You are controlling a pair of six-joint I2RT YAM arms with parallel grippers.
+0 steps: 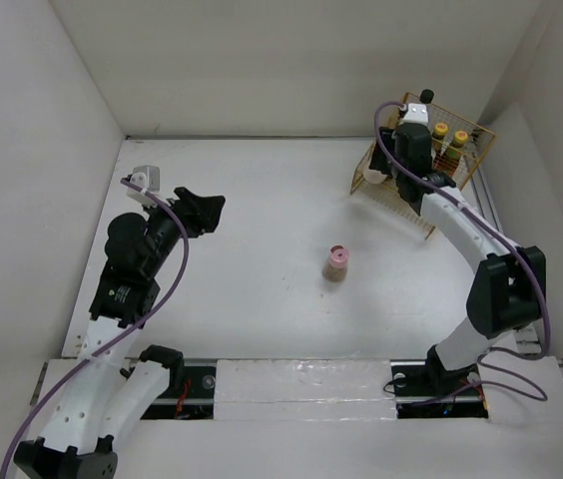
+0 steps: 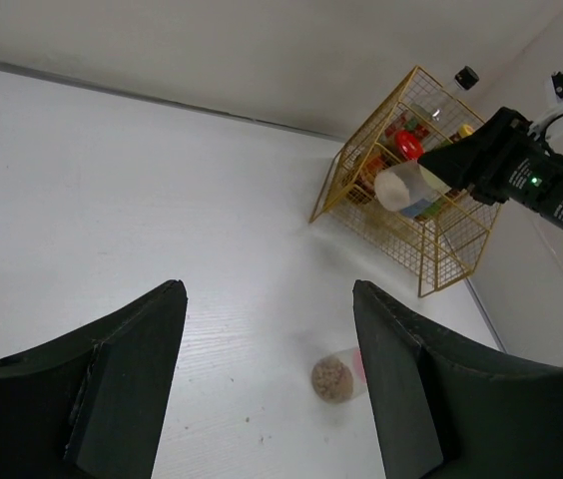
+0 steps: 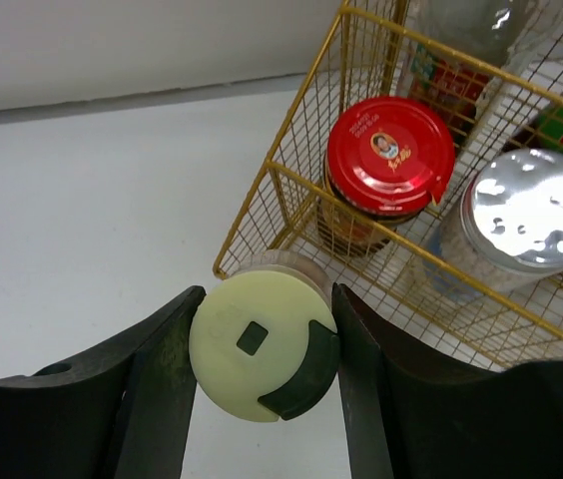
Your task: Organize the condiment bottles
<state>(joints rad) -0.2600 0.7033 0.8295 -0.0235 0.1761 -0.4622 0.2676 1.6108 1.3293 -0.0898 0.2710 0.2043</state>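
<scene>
Pink first: past the wide-open left gripper [image 1: 207,210], find the pink-capped jar [image 1: 336,263] standing upright mid-table, likely light, rigid and slick, best pinched across its body; farther back, note the cream-capped jar [image 3: 247,344] clamped in the right gripper [image 3: 267,294] just beside the yellow wire basket [image 2: 441,249].

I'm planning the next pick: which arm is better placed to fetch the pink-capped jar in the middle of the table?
Left, probably. The left gripper is open and empty, facing the pink-capped jar; the right gripper is shut on the cream-capped bottle beside the yellow basket.
</scene>
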